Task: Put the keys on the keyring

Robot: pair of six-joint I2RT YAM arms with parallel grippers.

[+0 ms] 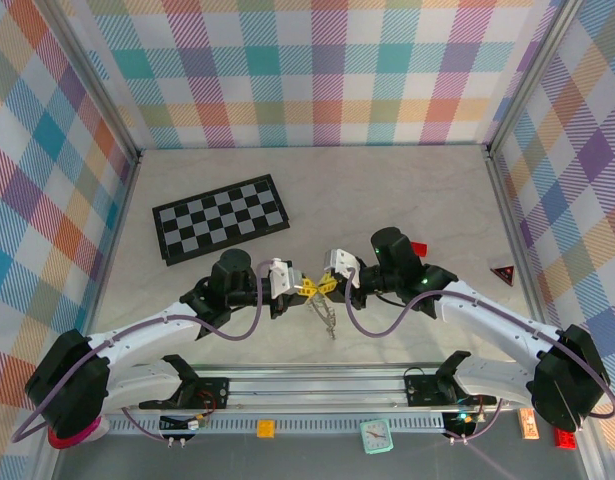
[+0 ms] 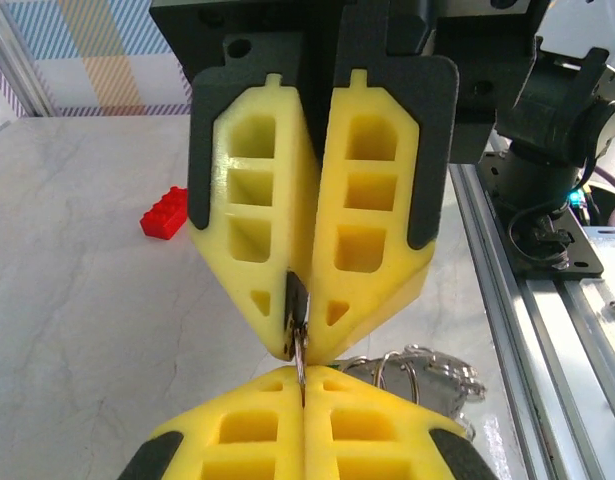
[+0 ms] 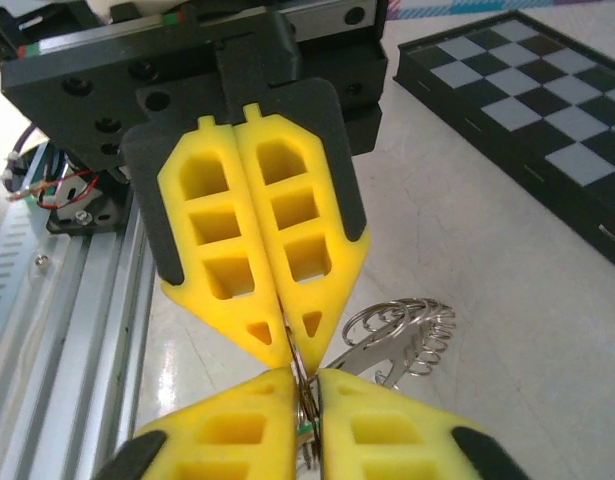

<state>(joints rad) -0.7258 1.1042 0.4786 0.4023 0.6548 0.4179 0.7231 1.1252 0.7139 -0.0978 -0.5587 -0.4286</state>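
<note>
My two grippers meet tip to tip above the table's near middle, left gripper (image 1: pixel 305 287) and right gripper (image 1: pixel 328 283). In the left wrist view the right gripper (image 2: pixel 307 350) is shut on the black-headed key (image 2: pixel 295 298), whose thin metal runs down into my shut left gripper (image 2: pixel 303 374). In the right wrist view the left gripper (image 3: pixel 290 356) pinches thin ring wire, and a sliver of the green key head (image 3: pixel 305 430) shows between the right gripper's (image 3: pixel 307 380) fingers. The keyring (image 3: pixel 402 335) with its coiled rings hangs just beside the fingertips and dangles towards the table (image 1: pixel 328 316).
A black-and-white chessboard (image 1: pixel 219 218) lies at the back left. A red brick (image 1: pixel 418 248) sits behind the right arm and a red triangle (image 1: pixel 503 273) near the right wall. The aluminium rail (image 1: pixel 317 385) runs along the near edge.
</note>
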